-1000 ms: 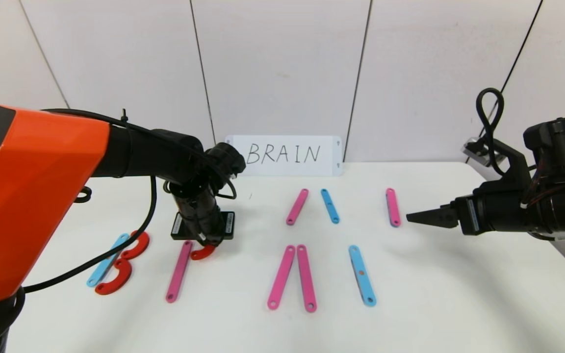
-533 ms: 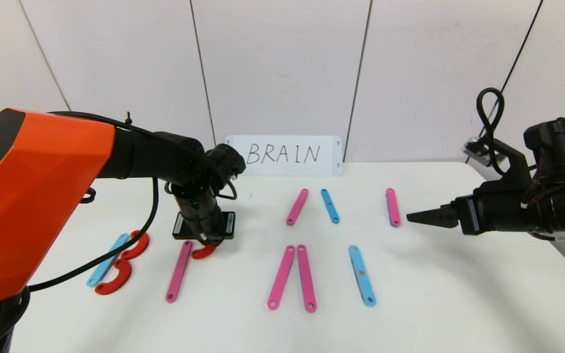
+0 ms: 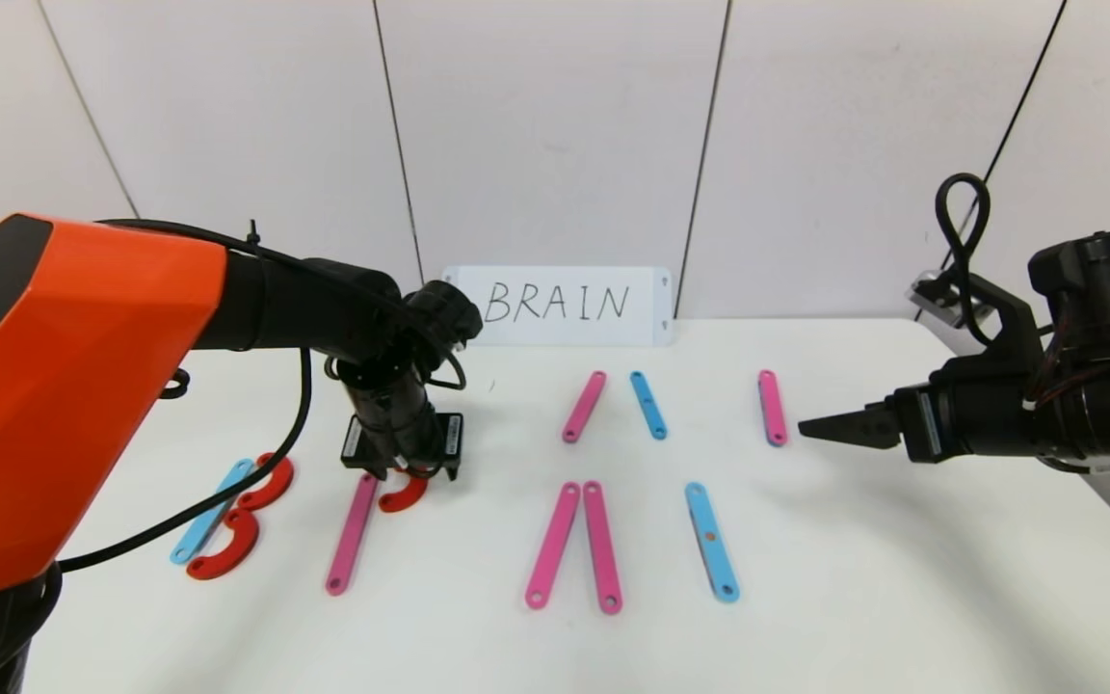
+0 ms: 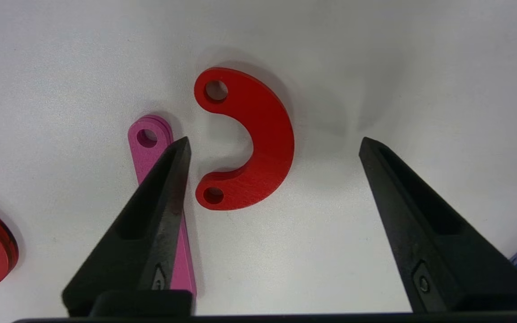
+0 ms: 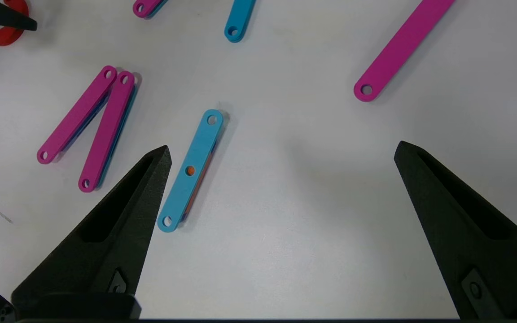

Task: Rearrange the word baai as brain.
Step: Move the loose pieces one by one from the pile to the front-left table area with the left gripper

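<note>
Red curve (image 4: 258,139) lies free between my left hand's (image 4: 273,146) spread fingers; I'd lift straight up without nudging the pink strip (image 4: 159,179).

The word baai (image 3: 478,492) lies flat on the white bench (image 3: 854,578) as loose pieces. At the left, a light-blue strip (image 3: 211,511) meets two red curves (image 3: 245,516) (a rough B). Next come a pink strip (image 3: 351,533) with a red C-curve (image 3: 403,494) just beside its top, two pink strips (image 3: 574,546) joined in a narrow peak, and a light-blue strip (image 3: 711,542).
</note>
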You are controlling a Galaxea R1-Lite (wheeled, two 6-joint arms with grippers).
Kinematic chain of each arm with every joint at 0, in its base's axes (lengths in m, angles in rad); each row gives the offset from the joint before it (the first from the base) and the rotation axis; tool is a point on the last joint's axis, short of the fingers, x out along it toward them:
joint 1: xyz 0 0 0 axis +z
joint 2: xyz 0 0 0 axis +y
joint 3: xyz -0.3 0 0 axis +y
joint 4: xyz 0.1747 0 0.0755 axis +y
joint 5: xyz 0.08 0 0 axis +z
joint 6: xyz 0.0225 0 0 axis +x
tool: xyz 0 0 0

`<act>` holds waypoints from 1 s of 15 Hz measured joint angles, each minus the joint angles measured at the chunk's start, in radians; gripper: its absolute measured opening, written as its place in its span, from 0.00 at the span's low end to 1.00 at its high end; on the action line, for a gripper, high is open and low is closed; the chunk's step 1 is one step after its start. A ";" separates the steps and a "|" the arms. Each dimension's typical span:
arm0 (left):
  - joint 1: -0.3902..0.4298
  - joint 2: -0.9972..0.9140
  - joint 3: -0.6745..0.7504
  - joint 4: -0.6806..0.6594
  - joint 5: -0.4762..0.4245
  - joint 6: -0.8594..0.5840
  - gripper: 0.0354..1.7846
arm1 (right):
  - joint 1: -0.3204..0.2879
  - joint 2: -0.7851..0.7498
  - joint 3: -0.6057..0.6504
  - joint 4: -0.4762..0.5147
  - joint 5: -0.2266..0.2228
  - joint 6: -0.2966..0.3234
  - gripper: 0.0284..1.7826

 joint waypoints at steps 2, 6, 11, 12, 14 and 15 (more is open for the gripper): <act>-0.005 -0.008 -0.014 0.003 -0.001 0.001 0.89 | 0.001 0.000 0.001 0.000 0.000 0.000 0.98; -0.004 -0.018 -0.026 0.006 0.000 0.002 0.98 | 0.001 0.000 0.001 0.000 0.000 0.000 0.98; 0.048 -0.020 -0.053 0.000 0.001 0.002 0.98 | 0.001 0.000 0.002 0.000 0.000 0.000 0.98; 0.068 -0.018 -0.070 0.001 0.000 0.002 0.98 | 0.001 0.000 0.002 0.000 0.000 0.000 0.98; 0.102 -0.009 -0.115 0.007 0.001 0.003 0.98 | 0.002 0.000 0.002 0.000 0.000 0.000 0.98; 0.120 -0.001 -0.141 0.007 0.000 0.006 0.98 | 0.003 0.001 0.003 0.000 0.000 0.000 0.98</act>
